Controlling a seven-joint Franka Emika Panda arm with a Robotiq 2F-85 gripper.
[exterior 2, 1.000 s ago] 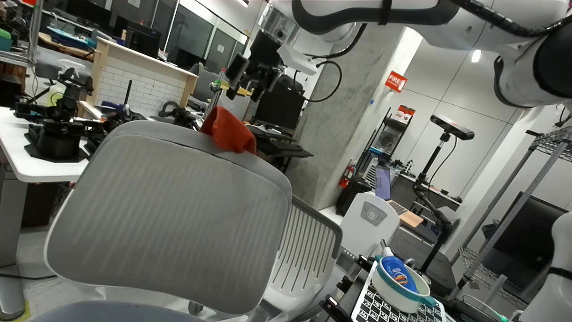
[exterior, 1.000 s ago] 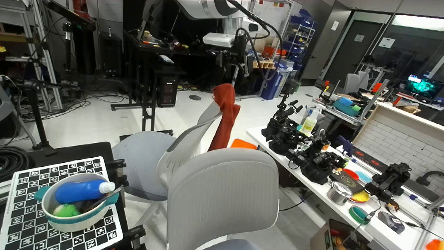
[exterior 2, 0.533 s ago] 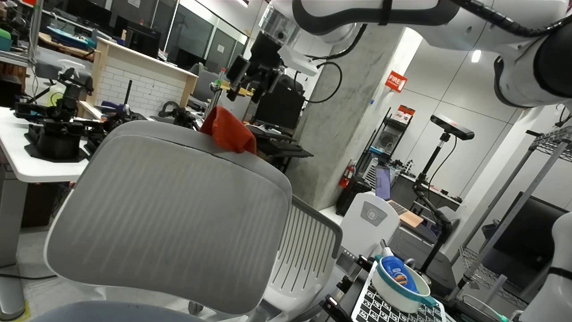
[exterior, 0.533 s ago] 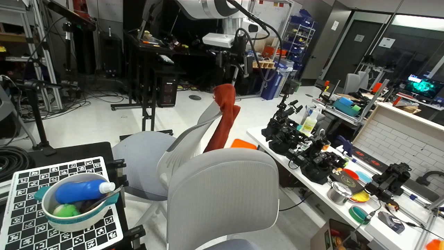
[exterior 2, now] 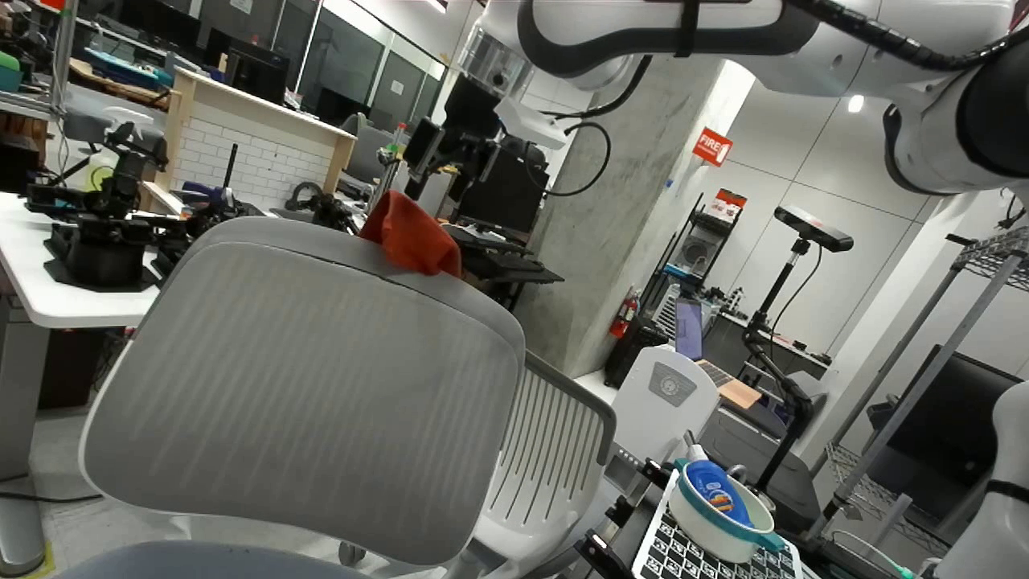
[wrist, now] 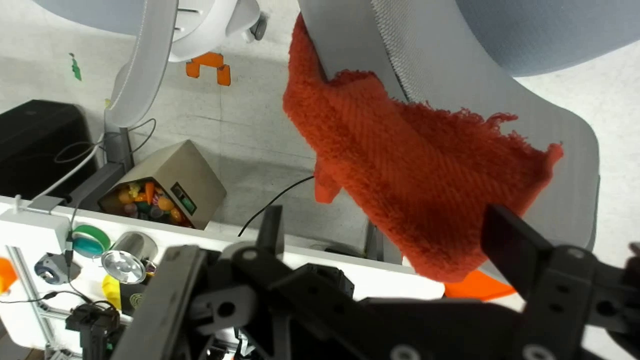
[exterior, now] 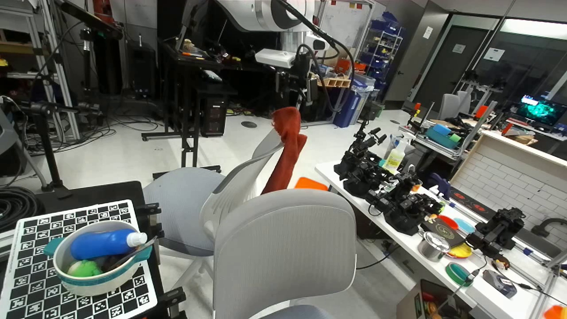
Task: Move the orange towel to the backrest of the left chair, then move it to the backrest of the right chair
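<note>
The rust-orange towel [exterior: 285,148] hangs limp over the top of the left chair's backrest [exterior: 234,199]. An exterior view shows its folded end [exterior 2: 412,237] on the near backrest [exterior 2: 313,378], which is the left chair's. My gripper [exterior: 294,97] is just above the towel's upper end, fingers pointing down. In the wrist view the gripper [wrist: 385,227] has wide-spread jaws, nothing held; the towel [wrist: 415,165] lies beyond, partly behind one finger [wrist: 515,245]. Touching cannot be made out. The right chair [exterior: 292,239] has a bare backrest; its ribbed back [exterior 2: 547,450] shows beyond the left chair.
A white table [exterior: 332,173] with several small black arms runs alongside the chairs. On the opposite side, a black table holds a patterned board [exterior: 33,266] and a pot [exterior: 88,285] with a blue bottle. A flat bright-orange piece [exterior: 311,183] shows behind the chairs.
Over the last half second my gripper has come slightly lower. Towel and chairs stay where they were; the jaws remain spread.
</note>
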